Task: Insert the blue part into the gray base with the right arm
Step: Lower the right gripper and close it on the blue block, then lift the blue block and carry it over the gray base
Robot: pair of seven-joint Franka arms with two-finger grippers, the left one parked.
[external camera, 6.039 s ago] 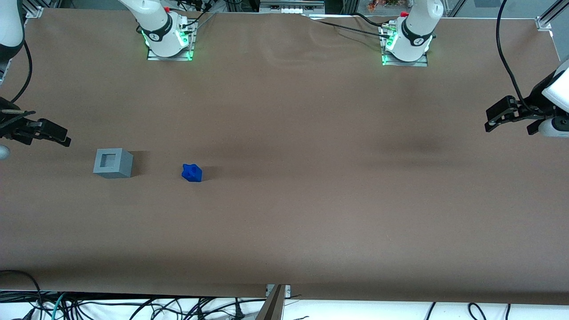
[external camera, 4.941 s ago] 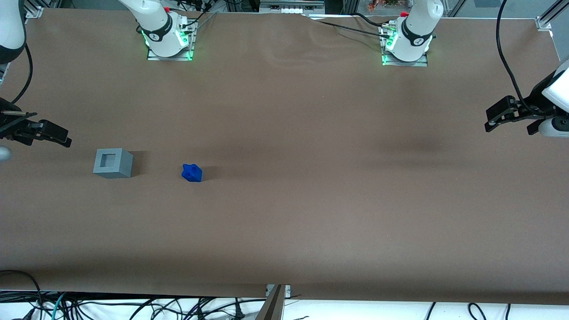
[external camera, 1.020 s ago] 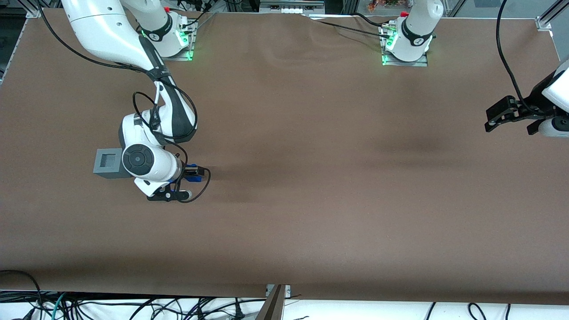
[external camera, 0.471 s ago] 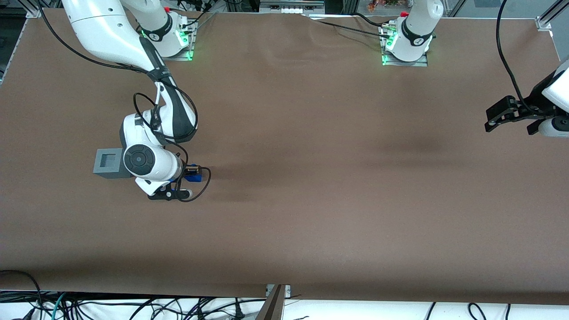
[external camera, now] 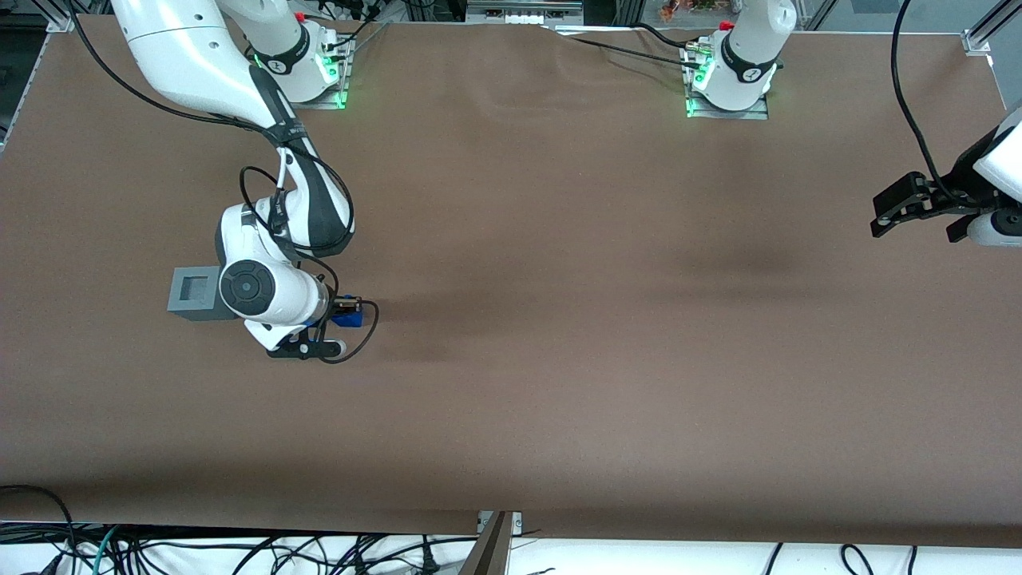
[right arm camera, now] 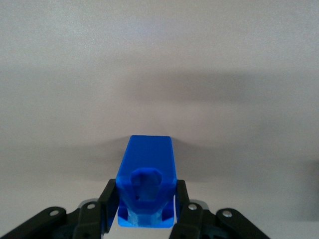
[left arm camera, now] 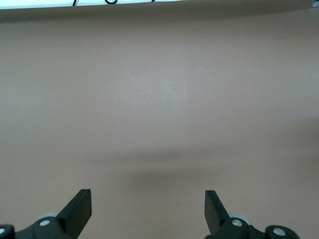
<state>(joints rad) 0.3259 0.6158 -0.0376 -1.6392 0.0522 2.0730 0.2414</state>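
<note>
1. The blue part point(right arm camera: 146, 169) sits pinched between the two black fingers point(right arm camera: 108, 199) of the end effector point(right arm camera: 146, 206), which is clenched on both its sides.
2. Seen from the front, the blue part point(external camera: 348, 317) shows just past the right arm point(external camera: 263, 291), low over the brown desk point(external camera: 607, 359) toward the working arm's end.
3. The gray base point(external camera: 192, 292) rests on the desk just beside the arm's wrist, its square recess facing up, nearer the desk's end edge than the blue part is.
4. The two pieces are apart.
</note>
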